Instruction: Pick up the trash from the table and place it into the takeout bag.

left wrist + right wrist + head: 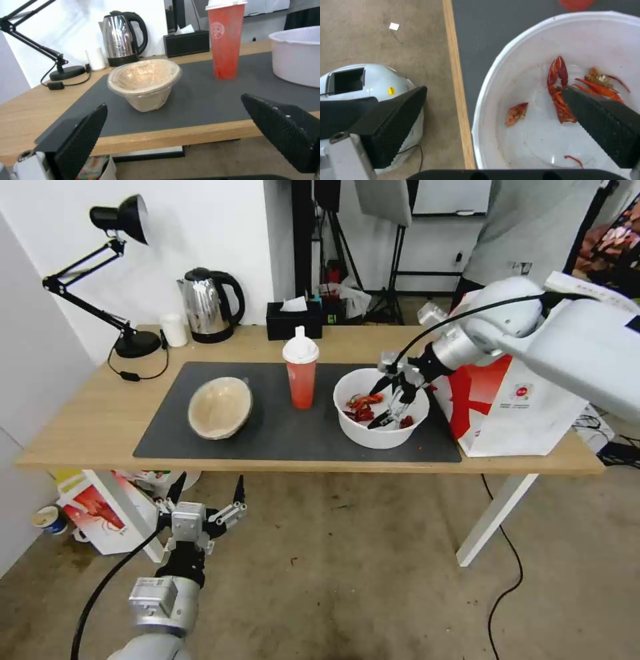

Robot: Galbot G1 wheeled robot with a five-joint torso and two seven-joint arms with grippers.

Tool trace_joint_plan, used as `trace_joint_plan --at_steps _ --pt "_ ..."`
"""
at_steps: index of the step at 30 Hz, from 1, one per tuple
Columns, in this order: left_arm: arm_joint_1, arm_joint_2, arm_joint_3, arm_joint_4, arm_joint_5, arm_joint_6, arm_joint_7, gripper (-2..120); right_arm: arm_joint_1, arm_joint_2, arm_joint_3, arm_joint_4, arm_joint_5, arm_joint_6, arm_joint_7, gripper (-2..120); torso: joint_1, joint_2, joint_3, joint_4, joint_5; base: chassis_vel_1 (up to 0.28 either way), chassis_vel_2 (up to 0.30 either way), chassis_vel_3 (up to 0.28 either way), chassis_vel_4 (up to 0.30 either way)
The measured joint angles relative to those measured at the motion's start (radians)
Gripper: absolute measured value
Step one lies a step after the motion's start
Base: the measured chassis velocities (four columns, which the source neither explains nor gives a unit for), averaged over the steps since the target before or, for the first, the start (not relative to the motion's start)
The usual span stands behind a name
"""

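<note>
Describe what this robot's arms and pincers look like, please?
Both arms are smooth silver-white shells with black joints and a black cable looping outside. Each ends in a grey metal pincer: left pincer, right pincer. The fingers are black wedges with dimpled rubber pads.

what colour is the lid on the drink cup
White, on a red drink cup; the lid shows best in the head view.
</note>
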Motion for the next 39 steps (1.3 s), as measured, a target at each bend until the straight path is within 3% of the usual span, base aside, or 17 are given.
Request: trace_joint_plan --at_steps 39 --pt "0.0 0.0 0.0 0.0 0.0 0.0 0.0 100 -0.122 0.145 0.036 -0.173 -0.147 0.013 -0.053 100 0.0 0.0 0.0 -0.0001 0.0 0.0 0.0 0.0 0.0"
